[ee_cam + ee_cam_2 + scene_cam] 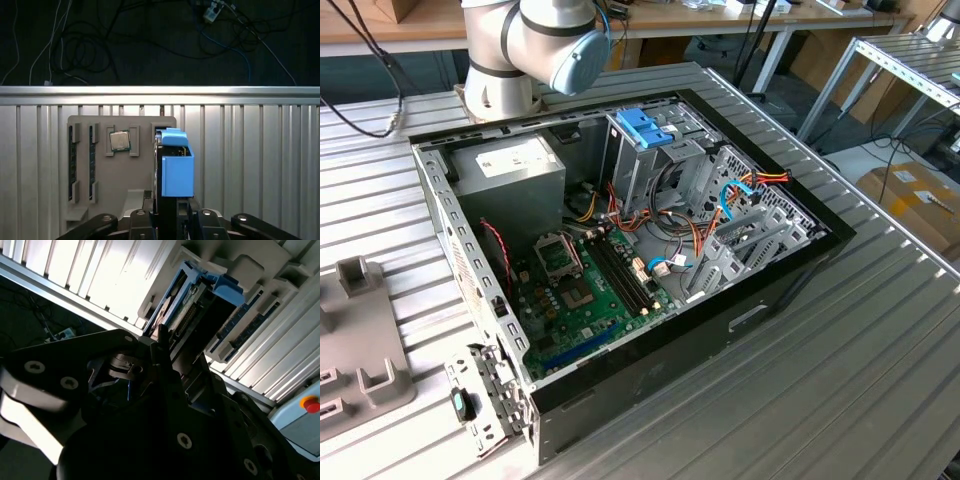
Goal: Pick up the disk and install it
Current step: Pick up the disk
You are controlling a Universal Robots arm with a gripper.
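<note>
A big computer case [790,290] lies open on a ribbed metal table [860,380]. Inside it are a green board [582,295], a grey power box [510,165] and lots of coloured wires [705,235]. A blue latch [642,128] sits on top of the metal drive cage. The robot arm [535,40] stands behind the case. A grey tray [360,340] lies on the table at the exterior view's left of the case.

In the first wrist view, the same grey tray [120,180] has slots in it. A small square chip [120,141] sits in one slot. Two long thin memory sticks [72,160] lie in other slots, near the chip. Past the table edge, dark cables [85,45] lie on the floor.

The disk [176,167] is held in the gripper, up in the air above the table. Its light-blue frame is easy to see in both wrist views [192,287]. A red button [311,403] shows off to one side.

The gripper [166,212] is right at the disk, lined up with its thin edge. In the second wrist view the gripper [165,347] is dark and closed on the disk's end. The gripper is closed and holding the disk.
</note>
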